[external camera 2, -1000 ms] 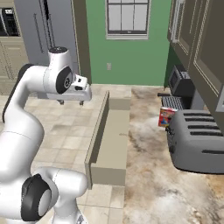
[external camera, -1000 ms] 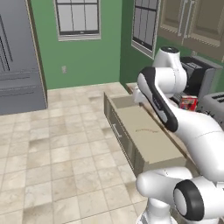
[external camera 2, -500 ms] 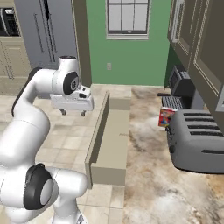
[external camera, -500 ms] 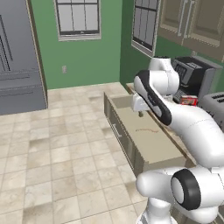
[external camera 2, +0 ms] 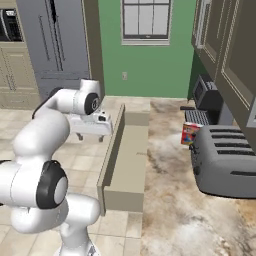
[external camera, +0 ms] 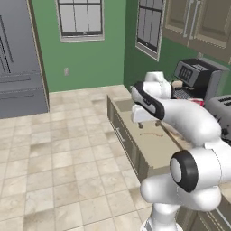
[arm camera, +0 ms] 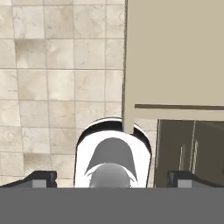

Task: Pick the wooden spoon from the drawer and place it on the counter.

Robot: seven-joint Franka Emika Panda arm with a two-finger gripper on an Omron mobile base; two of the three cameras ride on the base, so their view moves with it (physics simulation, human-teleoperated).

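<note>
The drawer (external camera: 155,149) stands pulled out from under the counter (external camera 2: 170,165). On its flat bottom lies the wooden spoon (external camera: 151,134), a thin light-brown stick. My gripper (external camera: 149,121) hangs open and empty above the drawer, still well short of the spoon and high above it. From the right base view the gripper (external camera 2: 91,137) sits just outside the drawer (external camera 2: 125,160), by its front panel. In the hand view the gripper (arm camera: 113,178) points straight down. The drawer (arm camera: 175,57) fills the upper right of that view and floor tiles the left.
A silver toaster (external camera 2: 225,160), a red box (external camera 2: 189,133) and a dark appliance (external camera 2: 207,95) stand on the counter by the wall. A grey fridge (external camera: 20,58) is across the tiled floor (external camera: 58,149). Wall cabinets (external camera 2: 230,45) hang above the counter.
The hand has come down a little and toward the drawer's front. Its jaws stayed wide apart. The spoon has not moved.
</note>
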